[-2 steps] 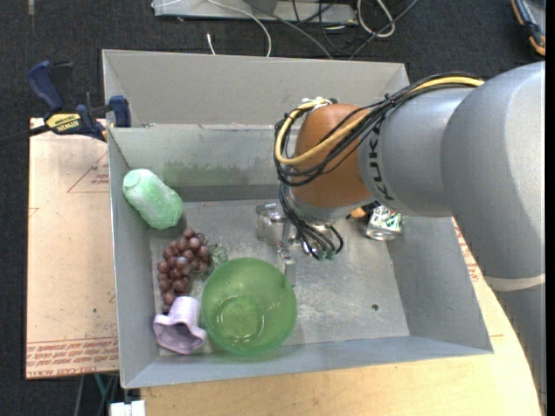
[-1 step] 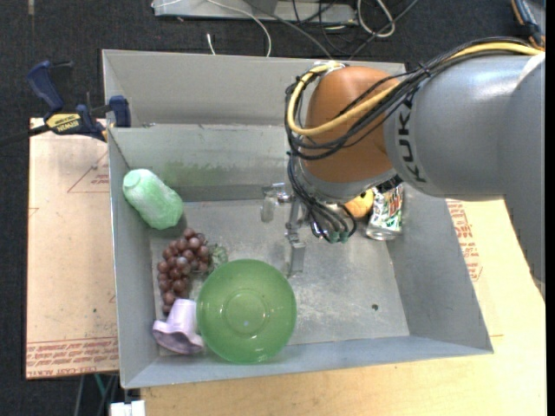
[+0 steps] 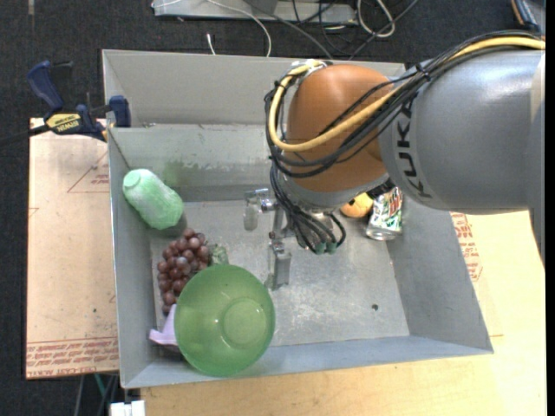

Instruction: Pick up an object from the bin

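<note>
The 2-finger claw [image 3: 266,239] hangs under the arm's rounded orange wrist cover [image 3: 334,124], low over the middle of the grey metal bin [image 3: 434,319], with its 2 metal fingers [image 3: 279,267] spread apart and nothing between them; below the gap lies only bare, scuffed bin floor. No 1 thing is gripped, so the things to pick all lie loose around it. Nearest, just beside the lower finger and toward the bin's near left corner, sits a translucent green plastic bowl [image 3: 225,321], upright and open upward. Touching the bowl's upper left rim is a bunch of dark purple-red grapes [image 3: 180,263], and a small pink piece [image 3: 161,336] pokes out from under the bowl's left edge; what it is I cannot tell. Farther left, near the left wall, a pale green rounded foam-like cylinder [image 3: 153,199] lies on its side, apart from the grapes. On the other side of the claw, toward the right wall, a small drinks can printed in white, green and red [image 3: 386,213] stands tilted, with an orange-yellow rounded thing [image 3: 355,205] just beside it, partly hidden by the arm
</note>
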Controlling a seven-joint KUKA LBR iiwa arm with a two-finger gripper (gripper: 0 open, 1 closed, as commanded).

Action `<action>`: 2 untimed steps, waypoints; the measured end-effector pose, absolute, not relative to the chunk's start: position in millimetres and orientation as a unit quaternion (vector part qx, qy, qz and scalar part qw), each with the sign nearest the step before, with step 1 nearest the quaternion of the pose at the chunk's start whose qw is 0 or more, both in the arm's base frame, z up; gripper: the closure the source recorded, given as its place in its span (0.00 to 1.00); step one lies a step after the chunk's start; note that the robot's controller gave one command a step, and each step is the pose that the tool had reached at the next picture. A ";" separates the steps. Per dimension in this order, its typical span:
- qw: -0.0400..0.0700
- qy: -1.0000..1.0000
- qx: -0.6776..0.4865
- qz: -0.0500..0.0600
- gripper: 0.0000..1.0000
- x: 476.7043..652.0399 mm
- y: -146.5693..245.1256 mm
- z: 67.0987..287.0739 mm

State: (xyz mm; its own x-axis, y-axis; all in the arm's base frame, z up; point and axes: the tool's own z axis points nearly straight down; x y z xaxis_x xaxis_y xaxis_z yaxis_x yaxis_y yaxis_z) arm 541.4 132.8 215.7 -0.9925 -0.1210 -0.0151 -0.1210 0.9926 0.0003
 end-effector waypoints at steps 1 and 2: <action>0.009 0.990 -0.138 -0.001 0.00 581.4 190.7 137.3; 0.003 0.988 -0.156 -0.002 0.00 545.6 212.4 167.1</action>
State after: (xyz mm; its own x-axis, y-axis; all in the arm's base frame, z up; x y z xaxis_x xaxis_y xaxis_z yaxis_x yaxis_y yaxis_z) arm 545.6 212.4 167.1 -0.9516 -0.3074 -0.0050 -0.3074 0.9516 -0.0044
